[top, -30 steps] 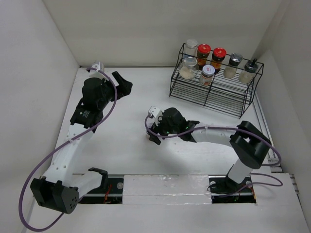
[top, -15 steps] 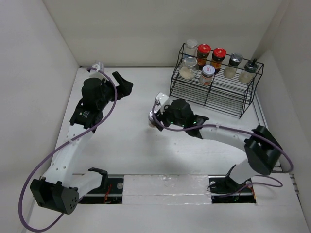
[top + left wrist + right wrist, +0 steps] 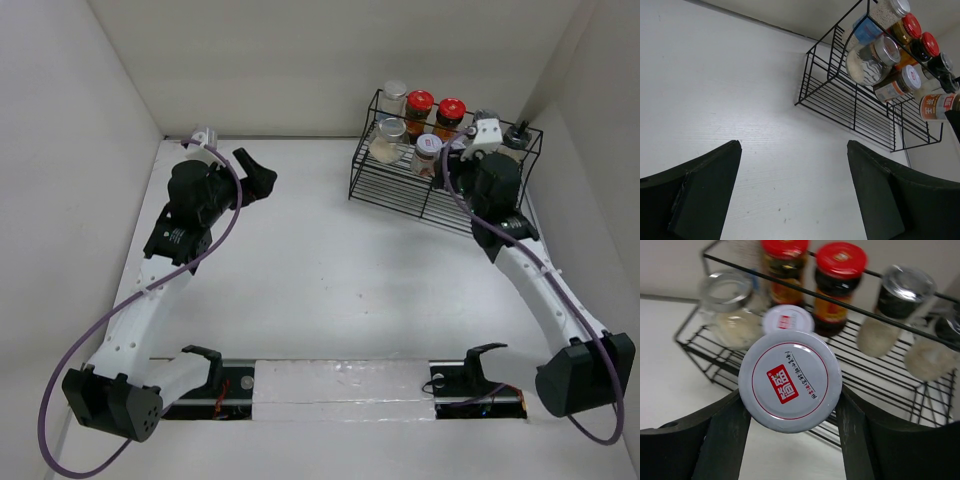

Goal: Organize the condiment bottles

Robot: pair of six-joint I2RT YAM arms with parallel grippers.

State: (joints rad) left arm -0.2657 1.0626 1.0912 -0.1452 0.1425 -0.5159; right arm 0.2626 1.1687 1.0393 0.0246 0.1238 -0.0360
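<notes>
**Surface** (image 3: pixel 320 270): white, with walls at the left, far and right sides. A black wire rack (image 3: pixel 430 195) stands at its far right.

**Rack, far upper tier, left to right:**
- Blue-labelled jar (image 3: pixel 867 27), pale contents, light lid.
- Red-capped jar (image 3: pixel 786 265), dark sauce.
- Second red-capped jar (image 3: pixel 840 280), dark sauce, just beside the first.
- Grey-topped jar (image 3: pixel 900 292), pale contents.
- End jar (image 3: pixel 517 135), pale contents, at the right end of the tier.

**Rack, next tier down:**
- Silver-lidded jar (image 3: pixel 732 310), clear glass, pale contents, at the left.
- Small white-lidded jar (image 3: pixel 788 319), red mark on the lid, just right of the silver-lidded jar.

**Right tool** (image 3: pixel 790 402): reaches over the rack. Its two fingers (image 3: pixel 722 435) are pressed against opposite sides of a held jar (image 3: pixel 790 381).
- The held jar is upright, with a white lid bearing a red square logo ringed in red.
- It is just right of the small white-lidded jar, over the rack's lower wires.
- Whether its base touches the wires cannot be told.

**Left tool** (image 3: pixel 256 172): at the far left of the surface, well apart from the rack. Its fingers are spread wide with nothing between them, and bare surface shows in the gap.
</notes>
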